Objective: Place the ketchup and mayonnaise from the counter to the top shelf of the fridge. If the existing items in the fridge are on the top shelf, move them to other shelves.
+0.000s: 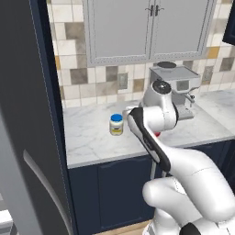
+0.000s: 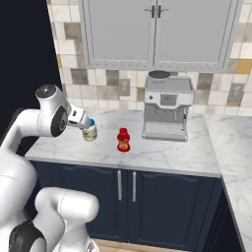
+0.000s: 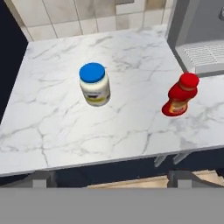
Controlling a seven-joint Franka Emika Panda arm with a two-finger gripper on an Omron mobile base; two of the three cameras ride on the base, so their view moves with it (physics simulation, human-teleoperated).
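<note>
A grey espresso machine (image 2: 166, 107) stands at the back of the worktop against a tiled wall (image 2: 71, 74) of beige, brown and white squares. An outlet plate (image 2: 124, 87) sits in the tiles just left of the machine. Above hang grey wall cabinets (image 2: 152, 32) with two small dark handles at the centre.

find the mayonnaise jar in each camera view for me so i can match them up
Left base view: the mayonnaise stands on the counter, centre-left, just left of the arm.
Right base view: the jar is left of centre, beside the arm's wrist, left of the ketchup.
Hand view: it sits upper left of centre, ketchup to its right.
Shared landmark: the grey coffee machine, right of both bottles.
</note>
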